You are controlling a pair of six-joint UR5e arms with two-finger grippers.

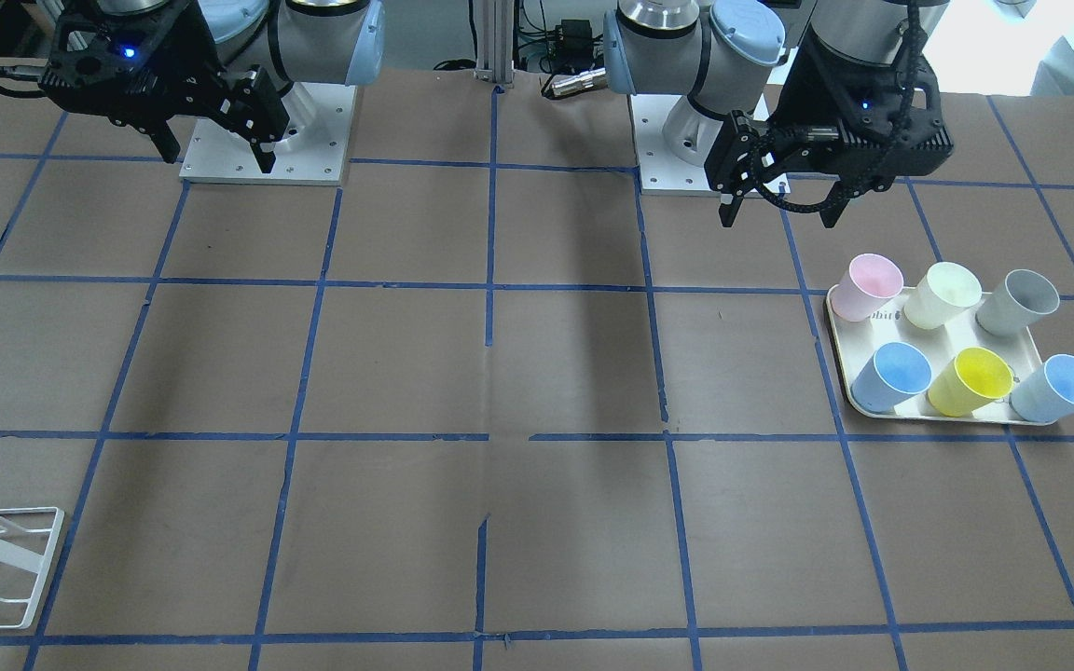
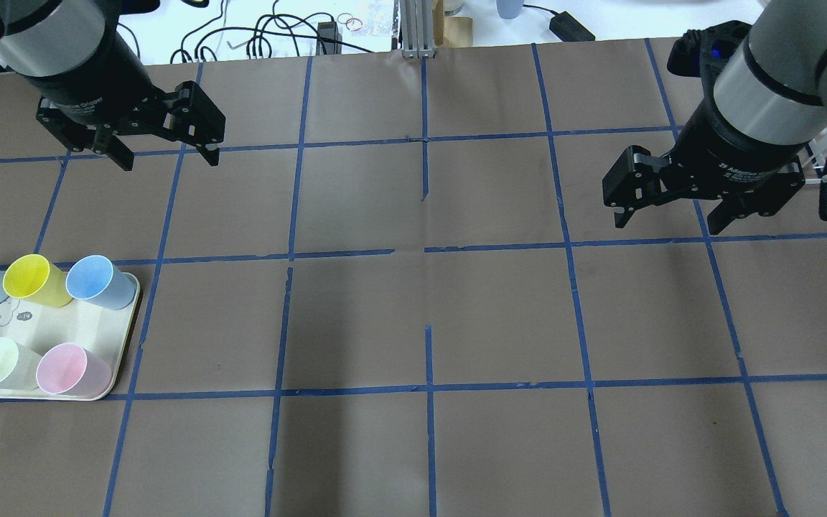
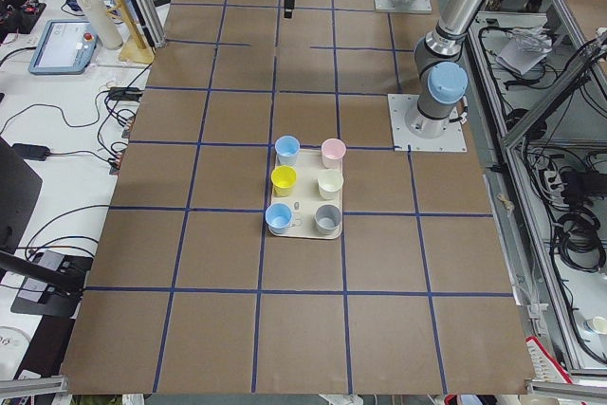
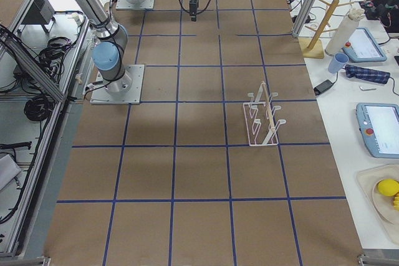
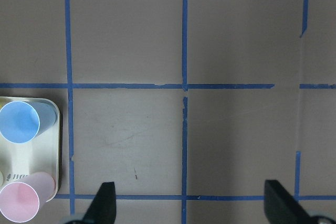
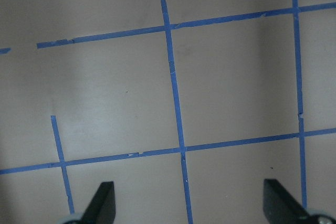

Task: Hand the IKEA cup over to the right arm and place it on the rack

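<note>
Rack [image 1: 10, 554] comes first on my front-facing view: white wire, at the end of the table [image 1: 537, 373] opposite the tray and well apart from it, toward the operators' edge. Next I see the right arm [image 1: 313, 42] with the right gripper [image 1: 217, 157] hanging above the table, also well apart from the tray. Its jaws are spread wide and grip nothing. Moving across, the left gripper [image 1: 779, 216] hangs above the table near the tray, off the side toward the table's middle, as my left wrist view shows. Its jaws are likewise spread wide with nothing between them. Then comes the tray [image 1: 884, 317], cream with rounded corners, flat on the table and holding six cups. All stand mouth up, and I see only bare plastic inside each. In the tray's row nearer the robot stand the pink cup [image 1: 873, 286], the pale yellow-green cup [image 1: 944, 294] and, at the end farthest from the table's middle, the IKEA cup [image 1: 1020, 301], plain grey and touched by neither gripper. In the tray's row nearer the operators stand the blue cup [image 1: 893, 375], the yellow cup [image 1: 972, 380] and the pale blue cup [image 1: 1059, 387], this last one at the tray's outer corner, just in front of the IKEA cup.
</note>
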